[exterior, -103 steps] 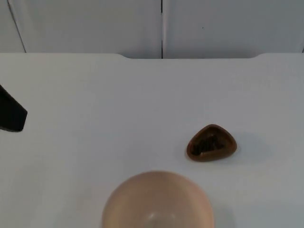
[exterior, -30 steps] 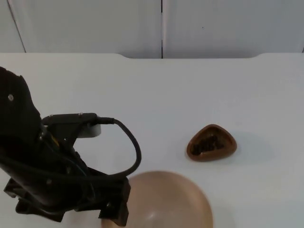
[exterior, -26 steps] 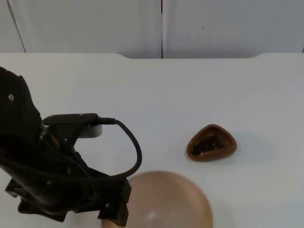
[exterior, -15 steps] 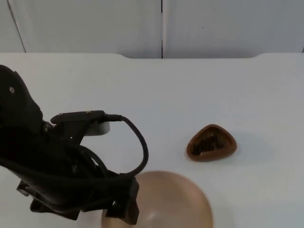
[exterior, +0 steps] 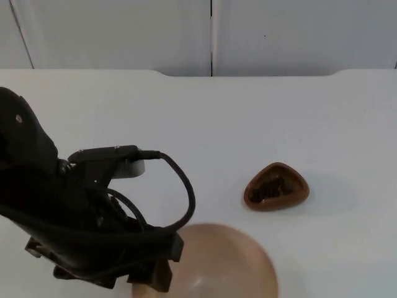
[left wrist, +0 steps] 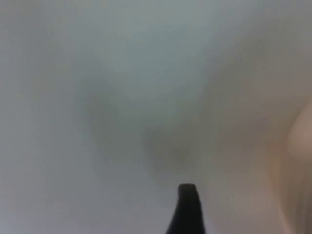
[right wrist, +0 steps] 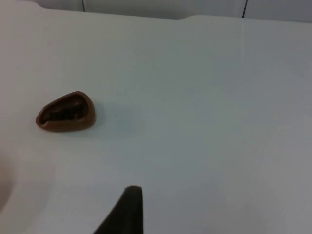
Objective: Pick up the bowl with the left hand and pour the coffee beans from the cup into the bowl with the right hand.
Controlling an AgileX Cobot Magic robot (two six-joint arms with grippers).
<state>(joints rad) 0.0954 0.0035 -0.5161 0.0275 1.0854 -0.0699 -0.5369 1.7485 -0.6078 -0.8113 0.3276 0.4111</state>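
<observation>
- Table [exterior: 260,118] runs white and bare back to the grey partition wall [exterior: 124,31], with little on it besides the two task things.
- The bowl [exterior: 214,264], pale beige and round, sits at the near edge of the table and is cut off by the bottom of the top view, so part of its rim is lost.
- The cup [exterior: 276,186], small, brown and roughly triangular, stands well apart from the bowl toward the right, with dark coffee beans [exterior: 273,187] lying inside it.
- The left arm [exterior: 56,211] reaches low across the near left of the table; its bulk covers the bowl's left edge.
- The left gripper [exterior: 152,280] is down at the bowl's left rim. Its fingers are still apart and closing.
- From the left wrist, a black fingertip [left wrist: 186,209] stands over hazy white table, and a beige strip of the bowl [left wrist: 300,165] shows beside it.
- From the right wrist, the cup [right wrist: 66,112] and its beans [right wrist: 61,113] are seen well ahead of a black fingertip [right wrist: 127,210]; the right gripper waits back from them, and its finger spacing cannot be made out.
</observation>
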